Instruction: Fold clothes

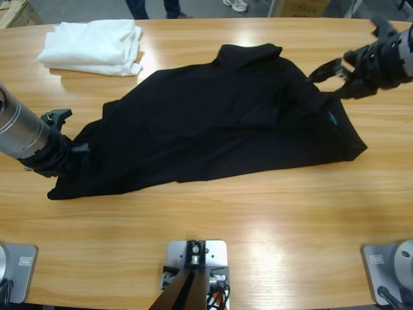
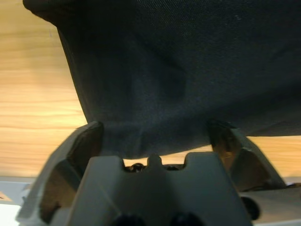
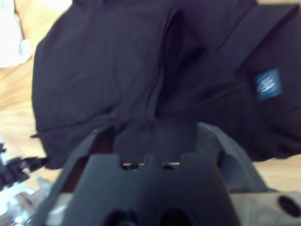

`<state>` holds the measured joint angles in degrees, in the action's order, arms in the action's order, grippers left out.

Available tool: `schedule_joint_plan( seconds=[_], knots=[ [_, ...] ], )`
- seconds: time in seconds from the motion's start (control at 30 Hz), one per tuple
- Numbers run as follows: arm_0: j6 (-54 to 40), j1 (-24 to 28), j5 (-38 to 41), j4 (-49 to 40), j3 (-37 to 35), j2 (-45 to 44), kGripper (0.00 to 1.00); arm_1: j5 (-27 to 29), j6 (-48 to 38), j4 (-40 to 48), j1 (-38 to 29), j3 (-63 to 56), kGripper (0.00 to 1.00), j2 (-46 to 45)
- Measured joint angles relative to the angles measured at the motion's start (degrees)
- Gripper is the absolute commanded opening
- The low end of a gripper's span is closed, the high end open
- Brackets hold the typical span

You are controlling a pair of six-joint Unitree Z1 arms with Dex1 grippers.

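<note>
Table: a long wooden table (image 1: 258, 213). The part nearest the camera is bare wood.
Black shirt: a black polo shirt (image 1: 213, 129) lies spread across the middle of the table. It is crumpled and has folds in it. One end reaches down to the left and the other end reaches to the right.
Blue tag: a small blue tag (image 1: 333, 118) shows on the right part of the shirt. In the right wrist view it is a little blue square (image 3: 267, 84) on the black cloth.
Left gripper: the left gripper (image 1: 70, 147) is low at the left end of the shirt, just at the cloth edge. In the left wrist view the two jaws (image 2: 155, 141) stand wide apart and the black cloth (image 2: 178, 70) hangs between them. It is not clear whether they pinch the cloth.
Right gripper: the right gripper (image 1: 332, 77) is at the right end of the shirt, a bit above the table. In the right wrist view the jaws (image 3: 155, 134) are spread and black cloth sits between them.
White pile: a folded white garment pile (image 1: 93, 45) lies at the far left of the table, apart from the shirt.
People: feet and legs of people (image 1: 155, 8) stand past the far edge of the table.
</note>
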<state>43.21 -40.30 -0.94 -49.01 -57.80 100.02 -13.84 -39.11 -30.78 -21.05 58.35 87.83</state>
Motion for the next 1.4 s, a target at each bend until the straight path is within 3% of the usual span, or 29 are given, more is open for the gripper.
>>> schedule_joint_plan(
  seconds=[0.33,0.63,1.13,1.2,1.4],
  knots=[
    [-0.61,-0.66,-4.52,0.0,-0.64,3.42,0.642,-2.81,-10.75,11.11,-2.07,-0.97,0.559,11.12],
    [-0.61,-0.66,-4.96,-0.83,-1.45,4.25,0.646,-4.16,-10.99,15.09,-0.58,-0.93,0.559,18.24],
    [-0.61,-0.66,-6.17,-2.38,-1.45,4.44,0.655,-5.03,-7.7,16.16,3.27,-0.93,0.559,21.24],
    [-0.61,-0.66,-6.22,-2.46,-1.45,4.67,0.66,-5.16,-7.7,16.33,3.5,-0.93,0.446,21.64],
    [-0.61,-0.67,-6.23,-2.55,-1.45,4.89,0.665,-5.88,-7.64,17.74,3.54,-1.08,0.439,22.26]
  ],
)
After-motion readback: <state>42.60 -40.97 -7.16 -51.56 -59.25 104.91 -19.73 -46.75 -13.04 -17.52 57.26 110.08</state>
